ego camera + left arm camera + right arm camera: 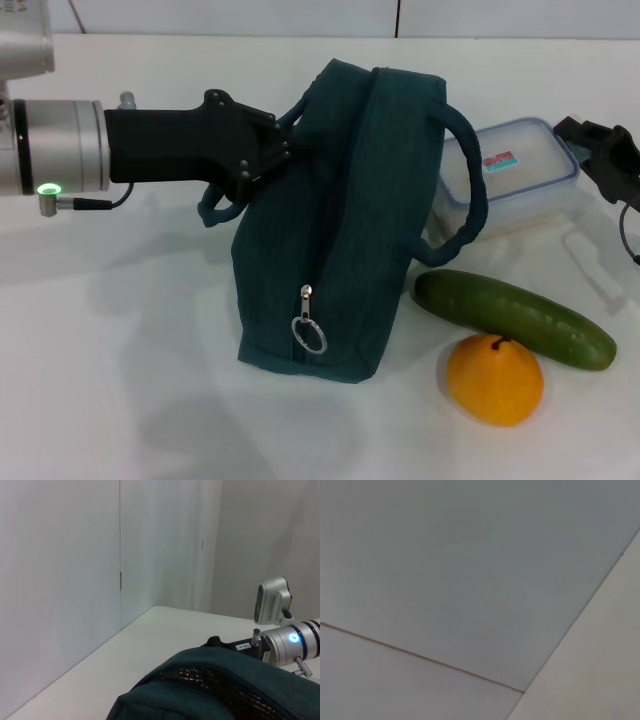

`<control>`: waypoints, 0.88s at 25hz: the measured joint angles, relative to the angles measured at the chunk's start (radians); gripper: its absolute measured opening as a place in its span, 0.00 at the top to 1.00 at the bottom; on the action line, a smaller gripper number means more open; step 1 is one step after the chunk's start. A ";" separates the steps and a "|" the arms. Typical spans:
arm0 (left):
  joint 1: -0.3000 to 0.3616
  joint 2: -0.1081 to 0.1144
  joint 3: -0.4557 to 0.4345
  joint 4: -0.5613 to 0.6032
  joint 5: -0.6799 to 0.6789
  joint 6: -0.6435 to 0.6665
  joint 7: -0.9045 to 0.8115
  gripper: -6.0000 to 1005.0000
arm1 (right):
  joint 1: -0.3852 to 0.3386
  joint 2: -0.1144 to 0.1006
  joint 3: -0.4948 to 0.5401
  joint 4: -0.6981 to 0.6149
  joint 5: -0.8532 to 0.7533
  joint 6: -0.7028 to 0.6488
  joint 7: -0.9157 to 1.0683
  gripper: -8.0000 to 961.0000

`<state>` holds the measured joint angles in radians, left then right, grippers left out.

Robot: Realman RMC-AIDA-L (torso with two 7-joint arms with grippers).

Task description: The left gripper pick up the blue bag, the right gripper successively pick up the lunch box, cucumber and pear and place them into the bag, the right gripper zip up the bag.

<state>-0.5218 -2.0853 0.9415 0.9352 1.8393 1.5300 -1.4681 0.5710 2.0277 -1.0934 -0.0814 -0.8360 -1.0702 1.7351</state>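
Observation:
The blue bag (340,220) stands tilted in the middle of the table, with its zipper ring pull (309,335) hanging at the near end. My left gripper (272,150) reaches in from the left and is shut on the bag's left side. The lunch box (520,175) lies behind the bag on the right, partly hidden by the far handle. The cucumber (515,318) lies in front of it, and the pear (494,380) touches the cucumber's near side. My right gripper (608,150) hovers at the right edge, beside the lunch box. Bag fabric (225,685) fills the bottom of the left wrist view.
The white table (120,380) runs back to a pale wall (300,15). In the left wrist view, a silver wrist with a lit dot (292,639) shows behind the bag. The right wrist view shows only blank wall panels (445,570) and part of the table top.

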 joint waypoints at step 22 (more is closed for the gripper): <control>0.001 0.001 -0.006 -0.007 -0.031 -0.006 0.014 0.95 | -0.031 0.000 0.006 -0.002 0.048 -0.114 -0.220 0.89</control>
<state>-0.5210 -2.0844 0.9355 0.9280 1.8081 1.5245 -1.4545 0.5396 2.0277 -1.0879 -0.0836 -0.7882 -1.1847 1.5148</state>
